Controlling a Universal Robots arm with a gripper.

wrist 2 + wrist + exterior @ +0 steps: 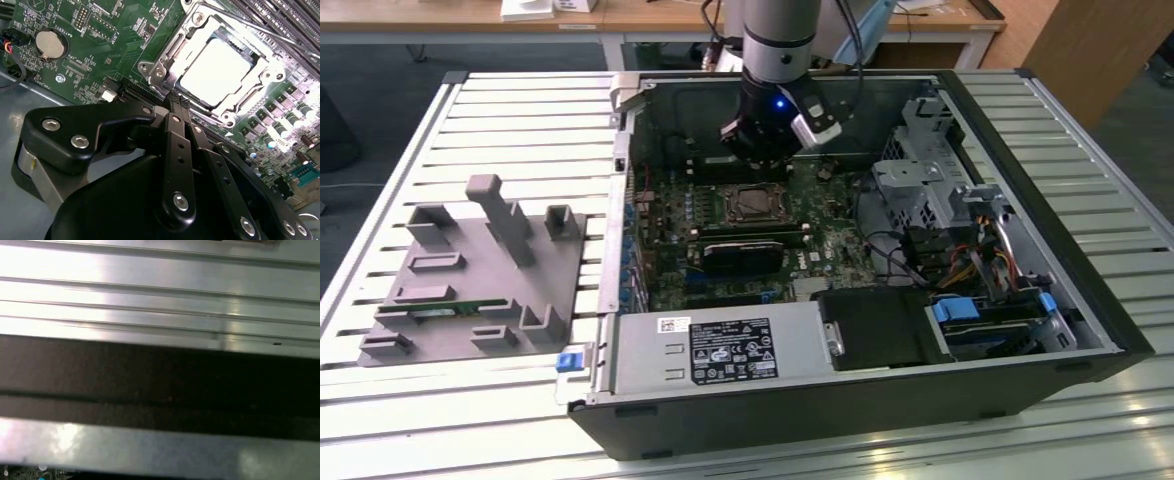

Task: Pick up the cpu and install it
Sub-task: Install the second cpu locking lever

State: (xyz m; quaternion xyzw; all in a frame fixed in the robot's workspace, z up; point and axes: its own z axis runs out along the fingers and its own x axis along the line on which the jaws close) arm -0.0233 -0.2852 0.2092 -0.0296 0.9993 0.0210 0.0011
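The cpu [216, 71] lies seated flat in the motherboard socket [155, 70] (upper right of the second wrist view), just beyond the end effector [177, 107], whose fingers are closed together and hold nothing.

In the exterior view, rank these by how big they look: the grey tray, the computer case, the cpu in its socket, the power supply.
Largest to smallest, as they look in the exterior view:
1. computer case
2. grey tray
3. power supply; its visible face looks smaller than the tray, though nearness to the camera may skew this
4. cpu, clearly the smallest
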